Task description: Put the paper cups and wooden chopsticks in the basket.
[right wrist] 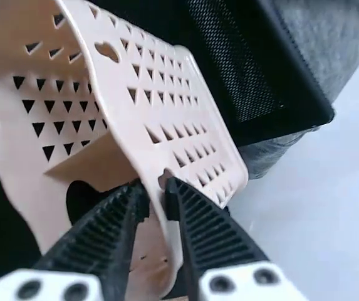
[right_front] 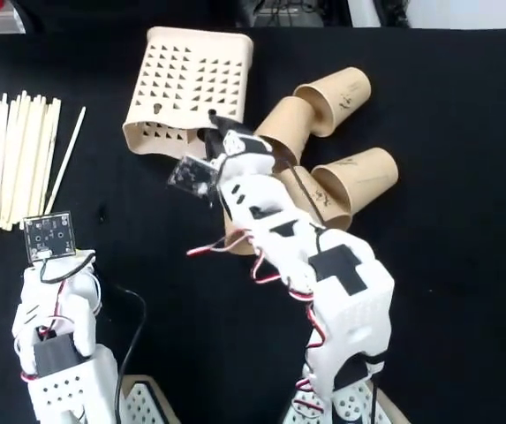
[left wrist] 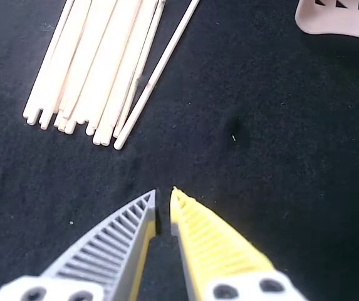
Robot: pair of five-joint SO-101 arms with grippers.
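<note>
The beige perforated basket (right_front: 186, 84) lies tipped on its side at the back of the black table. My right gripper (right_front: 213, 132) is shut on the basket's rim (right wrist: 104, 106), with the wall pinched between its black fingers (right wrist: 198, 232). Several brown paper cups lie on their sides to the right of it, among them one (right_front: 334, 99) at the back and one (right_front: 358, 179) nearer. A bundle of wooden chopsticks (right_front: 18, 155) lies at the far left, one stick (right_front: 65, 172) slightly apart. My left gripper (left wrist: 162, 195) is slightly open and empty, a short way in front of the chopsticks (left wrist: 98, 69).
The right arm (right_front: 323, 265) stretches over the table's middle and covers part of a cup (right_front: 319, 199). The left arm (right_front: 54, 309) stands at the front left. A corner of the basket (left wrist: 342, 22) appears in the left wrist view.
</note>
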